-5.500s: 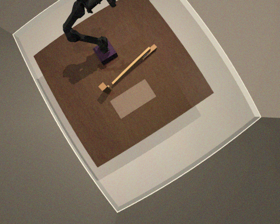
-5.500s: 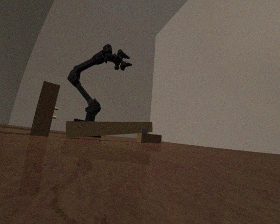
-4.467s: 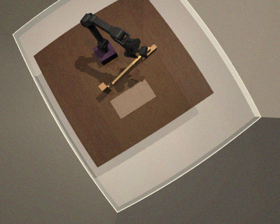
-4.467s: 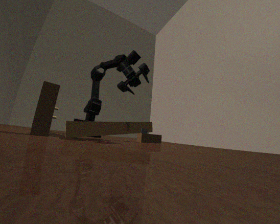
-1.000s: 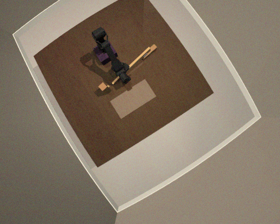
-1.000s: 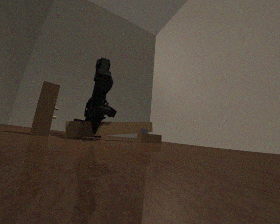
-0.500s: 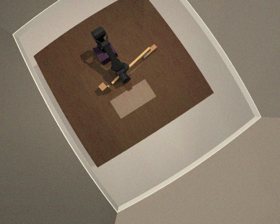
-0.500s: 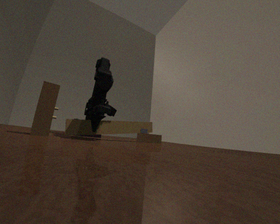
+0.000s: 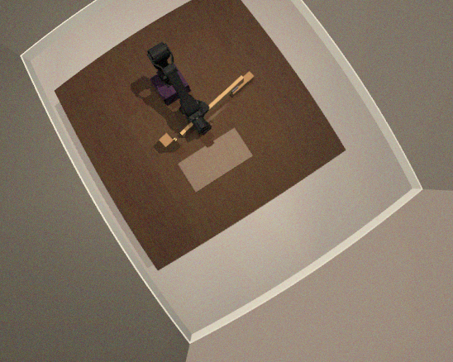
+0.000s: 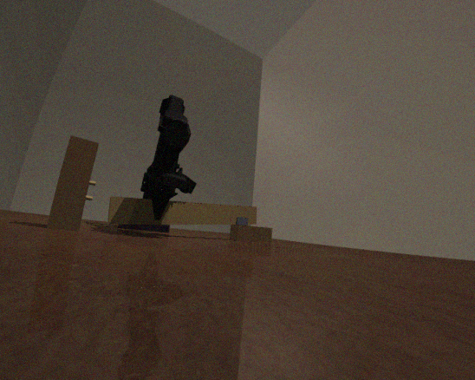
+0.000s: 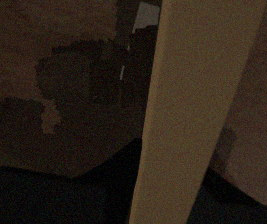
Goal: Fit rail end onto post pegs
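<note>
Now the gripper [image 10: 159,212] is closed on the rail [image 10: 210,213] near its low end, short of the post [image 10: 73,182]; lifted tilted, the holes may miss the pegs [image 10: 91,190], or the far end may leave the bracket [image 10: 242,221]

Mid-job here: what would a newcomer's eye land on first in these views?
The black arm, bent down mid-table, its gripper shut on the long pale rail near its post-side end. Left of it stands the tall post, two pegs pointing at the rail, a gap between them.
</note>
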`<state>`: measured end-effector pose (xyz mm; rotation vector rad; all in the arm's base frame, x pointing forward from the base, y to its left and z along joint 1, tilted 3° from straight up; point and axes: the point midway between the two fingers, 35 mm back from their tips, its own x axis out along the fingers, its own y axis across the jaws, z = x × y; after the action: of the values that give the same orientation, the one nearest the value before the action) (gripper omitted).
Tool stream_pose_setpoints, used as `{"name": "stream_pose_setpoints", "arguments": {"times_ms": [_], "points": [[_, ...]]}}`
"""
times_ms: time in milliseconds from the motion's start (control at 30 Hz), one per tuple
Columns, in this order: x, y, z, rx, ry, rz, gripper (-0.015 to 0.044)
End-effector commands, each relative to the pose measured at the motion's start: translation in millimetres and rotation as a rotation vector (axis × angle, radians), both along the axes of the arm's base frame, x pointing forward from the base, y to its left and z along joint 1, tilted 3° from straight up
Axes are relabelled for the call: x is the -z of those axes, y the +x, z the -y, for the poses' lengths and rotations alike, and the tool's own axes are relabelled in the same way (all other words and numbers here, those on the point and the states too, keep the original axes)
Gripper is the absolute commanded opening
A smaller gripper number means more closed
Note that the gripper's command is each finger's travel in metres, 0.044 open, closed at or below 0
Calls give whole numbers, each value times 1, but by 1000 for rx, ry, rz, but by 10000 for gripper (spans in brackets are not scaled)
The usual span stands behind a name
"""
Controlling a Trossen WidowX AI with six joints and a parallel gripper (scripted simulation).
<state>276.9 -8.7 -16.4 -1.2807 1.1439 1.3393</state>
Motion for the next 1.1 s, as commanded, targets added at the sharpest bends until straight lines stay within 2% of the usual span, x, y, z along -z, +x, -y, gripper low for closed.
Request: {"name": "stream_pose_setpoints", "arguments": {"times_ms": [0, 1067], "points": [[-5, 3, -1, 0, 7, 10, 0], [-21, 4, -1, 0, 7, 10, 0]]}}
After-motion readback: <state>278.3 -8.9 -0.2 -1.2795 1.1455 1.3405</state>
